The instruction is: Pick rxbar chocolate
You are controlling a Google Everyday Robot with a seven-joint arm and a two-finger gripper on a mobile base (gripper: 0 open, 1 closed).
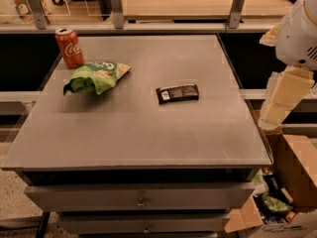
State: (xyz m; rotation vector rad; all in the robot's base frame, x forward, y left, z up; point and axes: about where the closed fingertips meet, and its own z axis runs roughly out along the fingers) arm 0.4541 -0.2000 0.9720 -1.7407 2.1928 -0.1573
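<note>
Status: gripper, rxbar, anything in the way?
Gripper beyond right edge of table, apart from the task item. Rxbar chocolate flat on top, right of centre. Green bag and red can to its left, not between.

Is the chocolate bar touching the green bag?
No, the rxbar chocolate lies apart from the green bag, with the gripper beyond the table's right edge.
</note>
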